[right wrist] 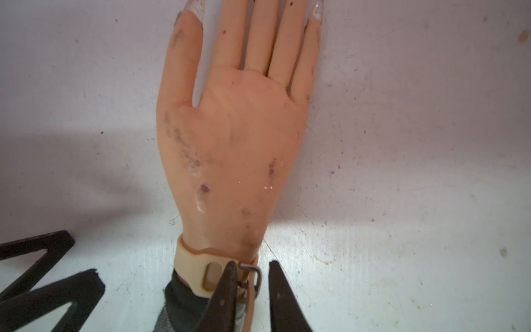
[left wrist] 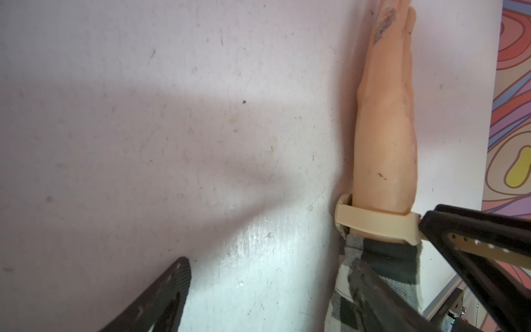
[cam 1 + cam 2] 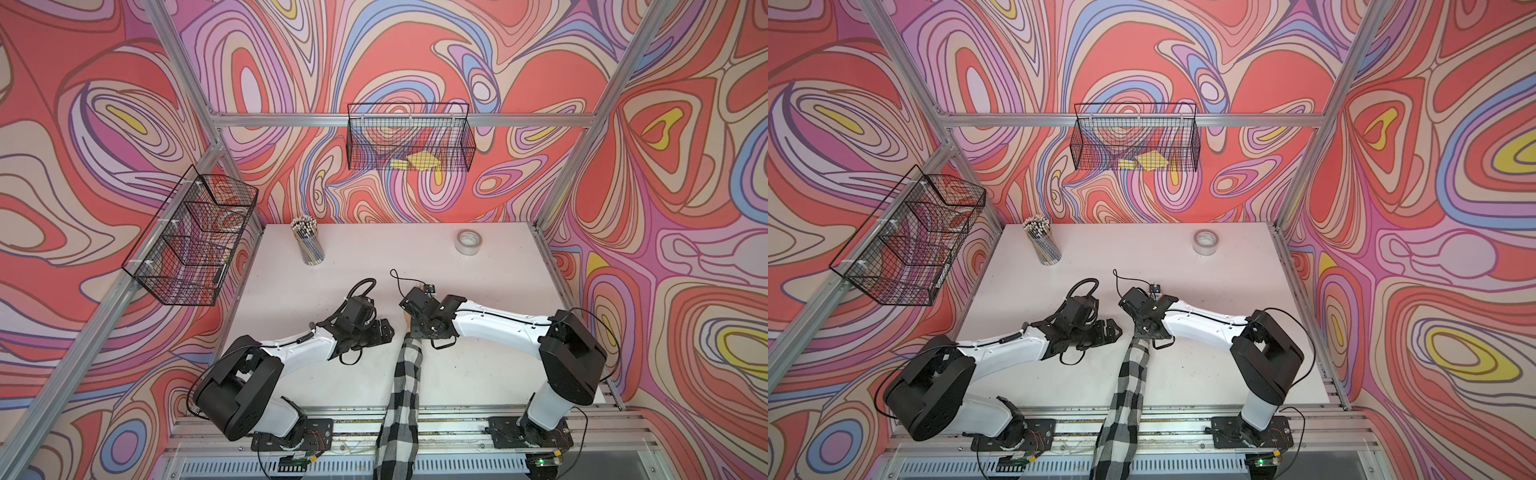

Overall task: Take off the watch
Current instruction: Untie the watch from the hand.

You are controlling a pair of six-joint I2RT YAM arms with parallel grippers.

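Observation:
A mannequin hand (image 1: pixel 235 138) lies palm up on the white table, its forearm in a black-and-white checked sleeve (image 3: pixel 405 395). The watch (image 1: pixel 192 267) sits on its wrist by a cream strap (image 2: pixel 373 221); the face is turned down towards the table and mostly hidden. My right gripper (image 1: pixel 253 266) is closing on the metal buckle and the loose strap tail, which runs up between its fingers. One finger touches the buckle and the other stands a sliver away. My left gripper (image 2: pixel 273 287) is open beside the sleeve, holding nothing, with one finger over the cloth.
A cup of pencils (image 3: pixel 309 245) stands at the back left of the table (image 3: pixel 498 299) and a tape roll (image 3: pixel 469 242) at the back right. Two wire baskets (image 3: pixel 409 137) (image 3: pixel 191 237) hang on the walls, above table level.

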